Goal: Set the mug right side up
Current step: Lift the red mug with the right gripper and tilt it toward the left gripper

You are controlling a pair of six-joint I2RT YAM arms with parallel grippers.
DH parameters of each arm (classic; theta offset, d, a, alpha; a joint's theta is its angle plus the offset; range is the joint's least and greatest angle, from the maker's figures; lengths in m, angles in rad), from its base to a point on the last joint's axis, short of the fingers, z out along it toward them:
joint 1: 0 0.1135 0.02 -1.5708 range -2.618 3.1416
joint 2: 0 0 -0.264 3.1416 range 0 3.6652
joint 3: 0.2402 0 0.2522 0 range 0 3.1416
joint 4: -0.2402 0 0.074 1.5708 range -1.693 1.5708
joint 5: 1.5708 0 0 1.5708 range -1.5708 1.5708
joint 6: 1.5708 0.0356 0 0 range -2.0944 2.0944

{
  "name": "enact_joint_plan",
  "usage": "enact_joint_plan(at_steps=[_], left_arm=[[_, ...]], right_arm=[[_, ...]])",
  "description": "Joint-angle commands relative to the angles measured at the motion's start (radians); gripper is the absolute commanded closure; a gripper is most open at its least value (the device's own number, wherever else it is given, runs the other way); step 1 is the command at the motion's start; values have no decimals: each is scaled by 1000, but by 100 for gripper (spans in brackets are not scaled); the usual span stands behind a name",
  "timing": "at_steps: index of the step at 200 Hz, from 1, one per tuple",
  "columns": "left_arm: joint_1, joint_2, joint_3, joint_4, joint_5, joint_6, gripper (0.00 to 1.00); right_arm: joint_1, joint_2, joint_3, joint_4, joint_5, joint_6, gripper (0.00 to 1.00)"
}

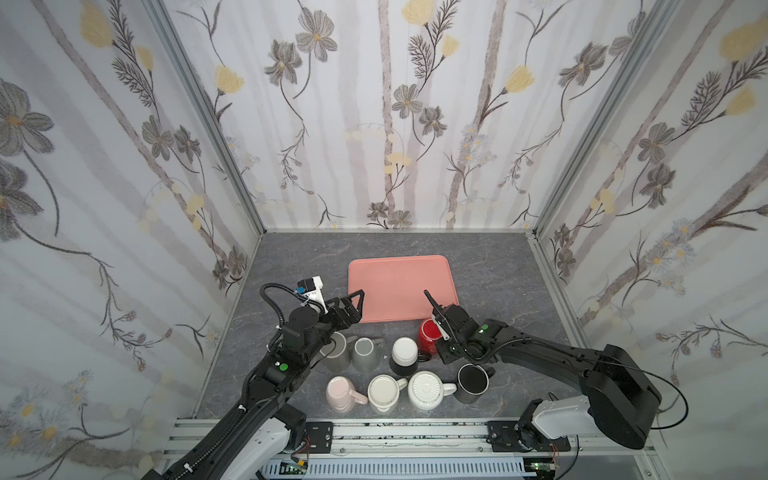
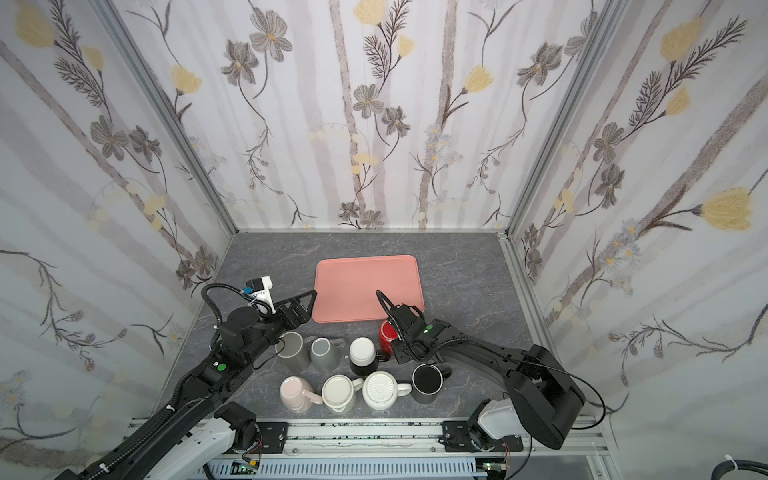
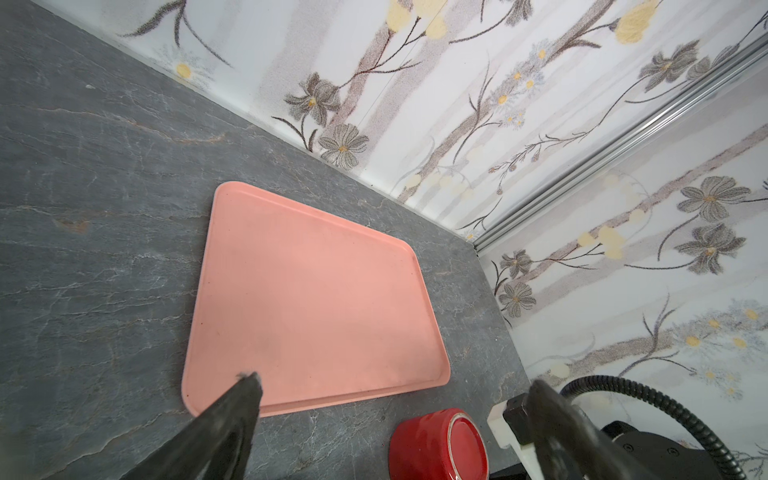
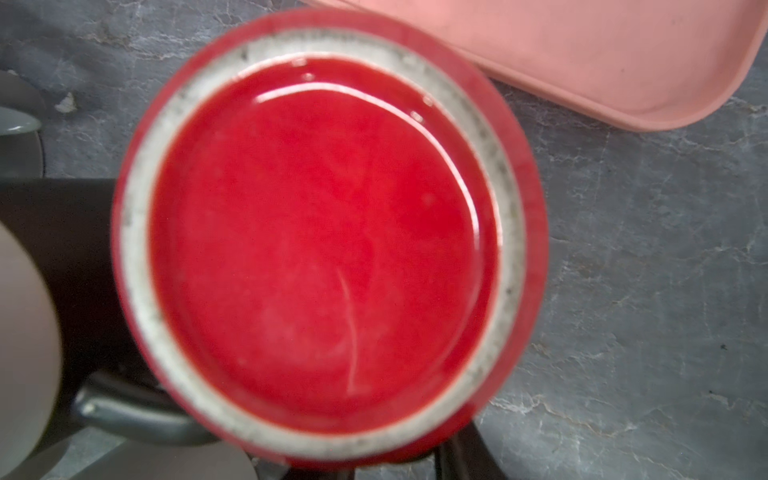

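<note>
Hovering over upturned glossy red ceramic mug [image 4: 324, 232], right gripper [image 1: 439, 330]: clasp state cannot tell. Left gripper [image 1: 355, 303] spread wide near flat salmon-pink rectangular tray [image 1: 399, 286].

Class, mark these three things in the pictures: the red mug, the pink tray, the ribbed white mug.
red mug [image 4: 324, 232]: right wrist view, on the centre of its upturned glazed base.
pink tray [image 1: 399, 286]: in a top view, on its bare middle.
ribbed white mug [image 1: 424, 389]: in a top view, on its ribbed upward face.
</note>
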Motion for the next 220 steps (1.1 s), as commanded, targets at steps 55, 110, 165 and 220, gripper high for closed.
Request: enact_joint_plan(at_steps=[55,110,165,220], left_arm=[[1,-5,9,19,12,-6,0],[1,3,8,57,54,-28,0],[4,38,3,206,211,-46,2],[33,52,-50,442,383,-128,23]], right_arm=[[40,-33,-6,-2,86,30,100],[42,-190,63,-4,164,27,100],[40,-224,175,348,51,-8,100],[29,-111,225,852,-196,99,100]])
